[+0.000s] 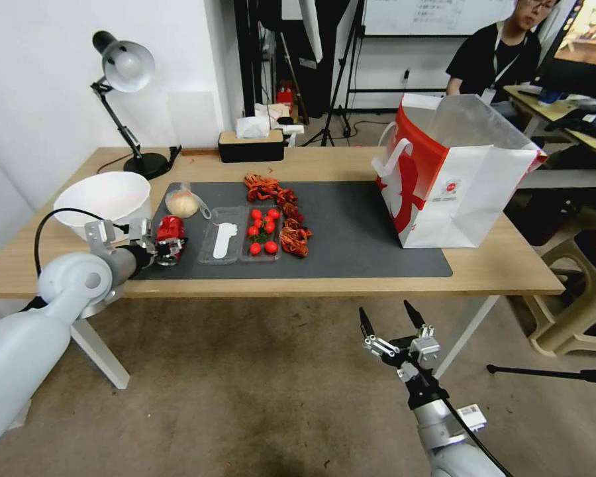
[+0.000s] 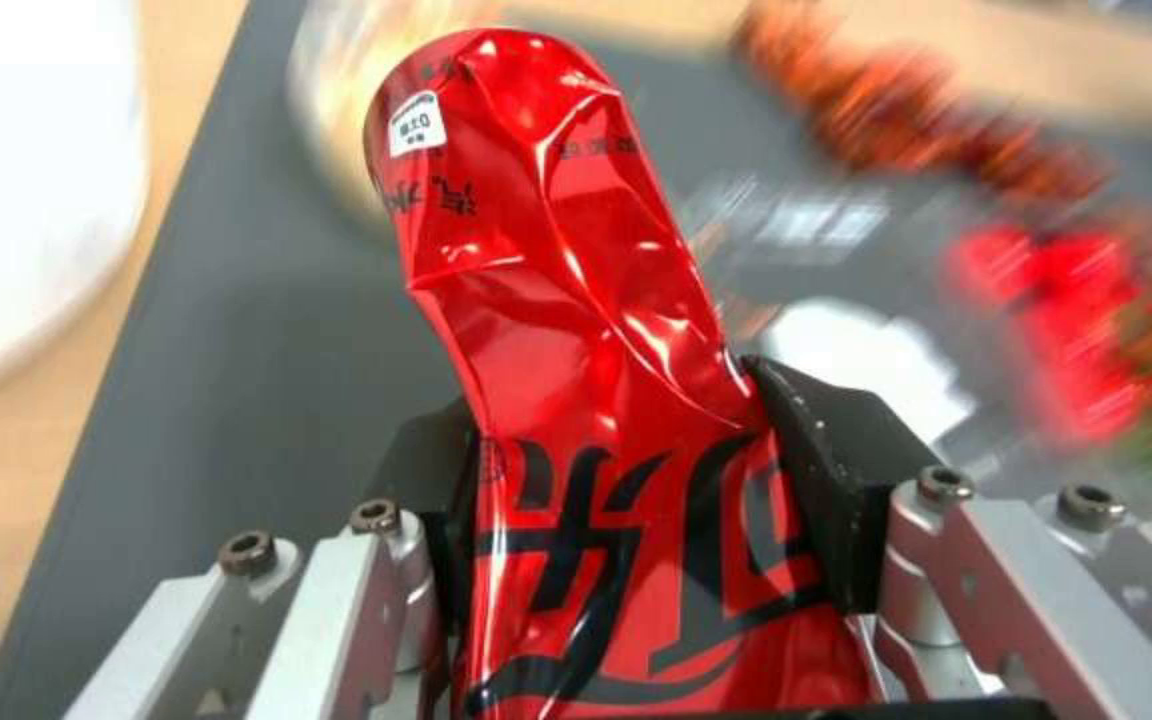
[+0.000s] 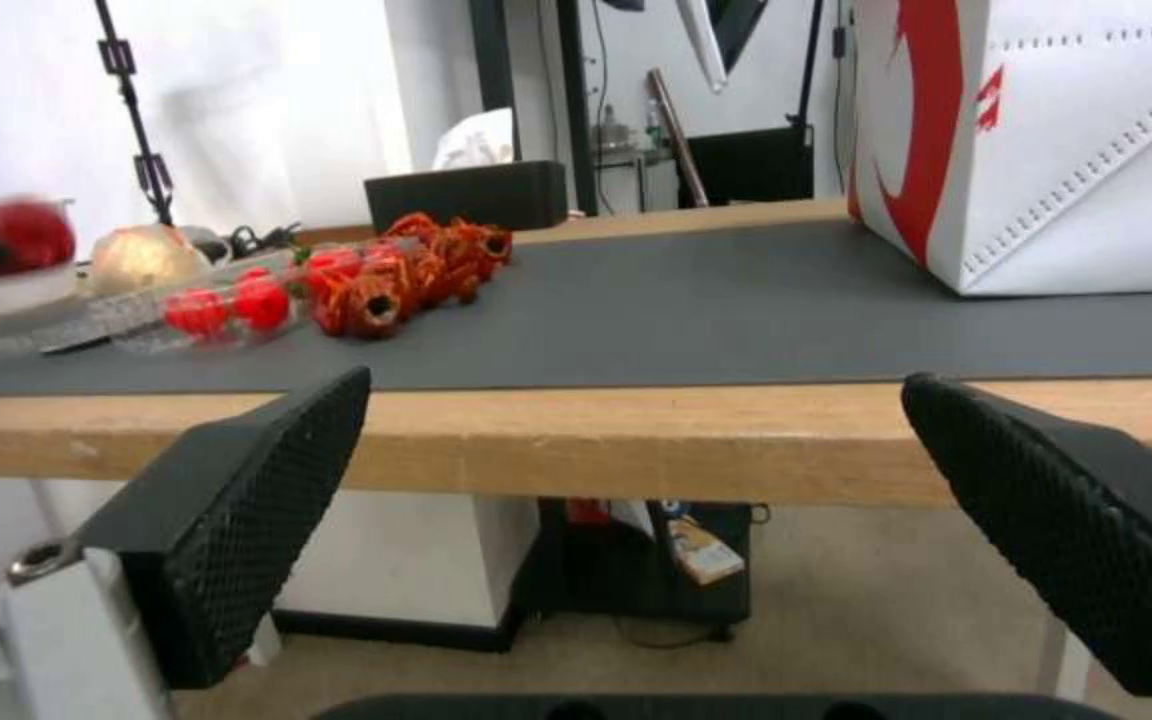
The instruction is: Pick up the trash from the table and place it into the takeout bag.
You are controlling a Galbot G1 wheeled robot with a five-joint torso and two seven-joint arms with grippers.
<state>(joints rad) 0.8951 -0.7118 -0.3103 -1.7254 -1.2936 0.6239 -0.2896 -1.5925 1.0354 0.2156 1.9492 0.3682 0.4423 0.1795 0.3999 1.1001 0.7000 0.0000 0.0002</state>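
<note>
crushed red can (image 1: 170,233) is just above the left end of the dark grey mat (image 1: 364,232) on the worktop (image 1: 510,265), clamped between the black pads of the left end effector (image 1: 163,248), just right of a white bowl (image 1: 102,199). behind it lies a clear bag with a beige lump (image 1: 183,202); further right, a clear tray of cherry tomatoes (image 1: 261,232) and crayfish shells (image 1: 288,222). the takeout bag (image 1: 453,179) stands open at the right. below the worktop's front edge, the right end effector (image 1: 392,328) hangs wide open, holding nothing.
</note>
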